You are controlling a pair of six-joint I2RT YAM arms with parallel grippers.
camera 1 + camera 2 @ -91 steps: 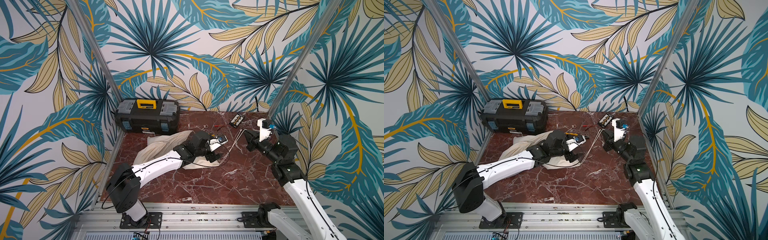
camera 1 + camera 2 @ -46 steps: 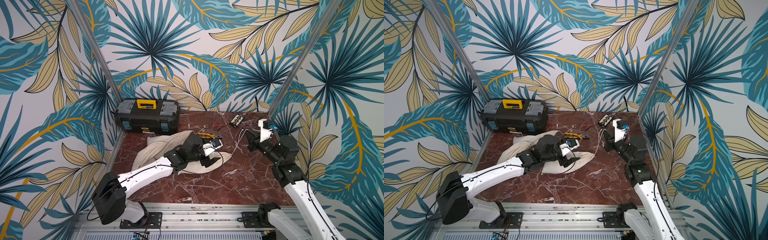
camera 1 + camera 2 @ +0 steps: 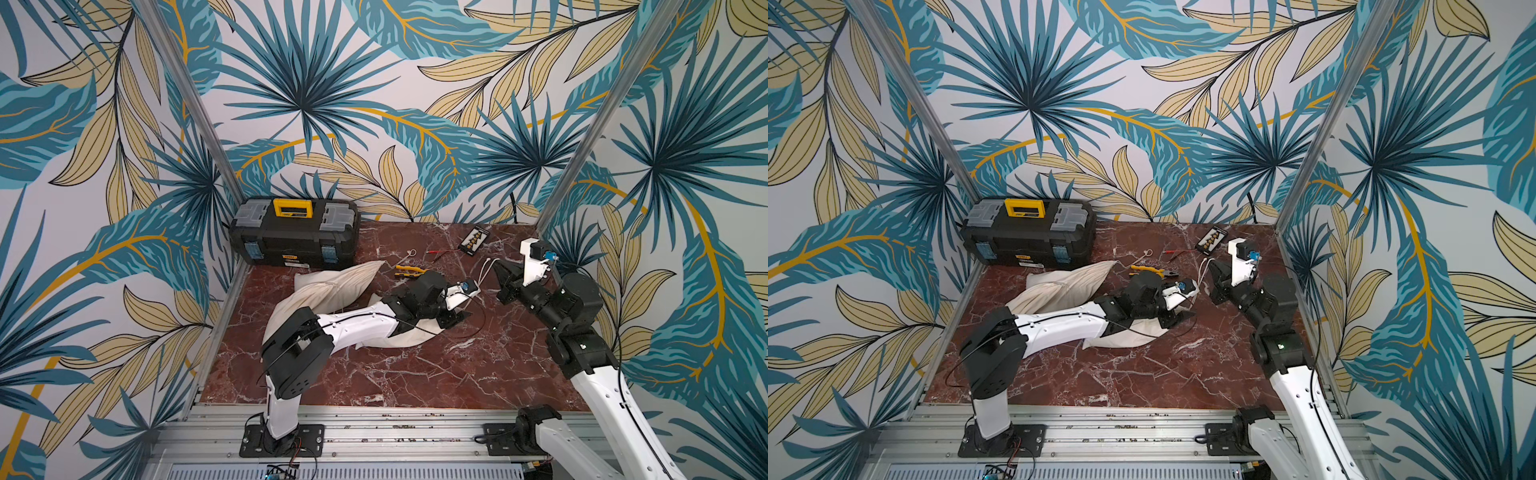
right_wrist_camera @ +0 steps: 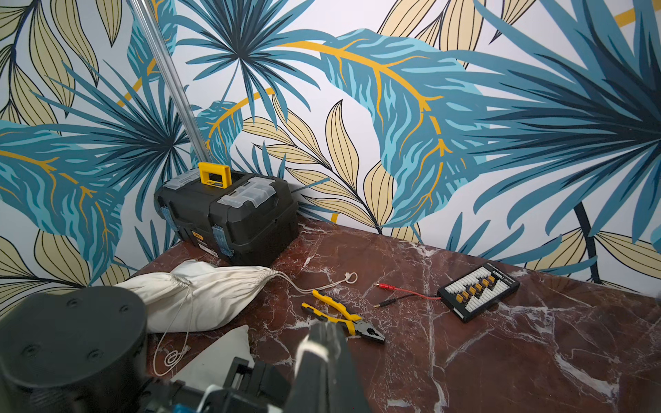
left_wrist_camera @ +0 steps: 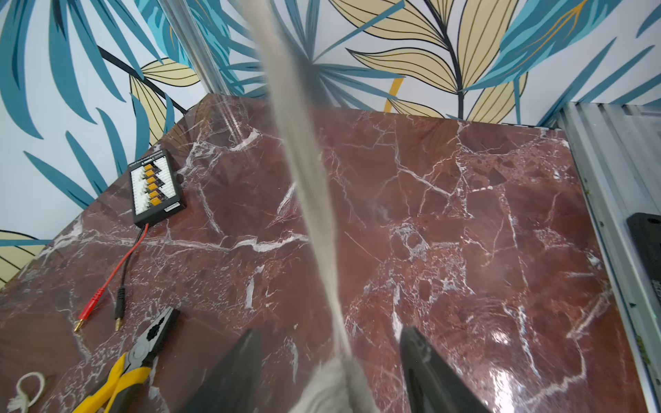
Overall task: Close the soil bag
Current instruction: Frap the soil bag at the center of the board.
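The soil bag (image 3: 332,286) (image 3: 1059,286) is cream cloth and lies slumped on the red marble table; my left arm hides much of it. My left gripper (image 3: 457,318) (image 5: 332,357) is open. The bag's gathered neck (image 5: 332,386) sits between its fingers without touching them. From that neck a white drawstring (image 5: 304,171) (image 3: 483,270) runs up, slack, to my right gripper (image 3: 498,272) (image 4: 323,330). That gripper hangs well above the table and is shut on the drawstring, which shows as a white band across its closed fingers.
A black toolbox (image 3: 295,237) with a yellow handle stands in the back left corner. Yellow-handled pliers (image 4: 339,314) lie just behind the grippers. A black connector board (image 4: 477,291) with red and black leads (image 4: 404,295) lies at the back right. Walls close three sides.
My left gripper has shifted right along the bag to its neck, and its jaws have narrowed. The right gripper has stayed shut on the drawstring, almost in place.
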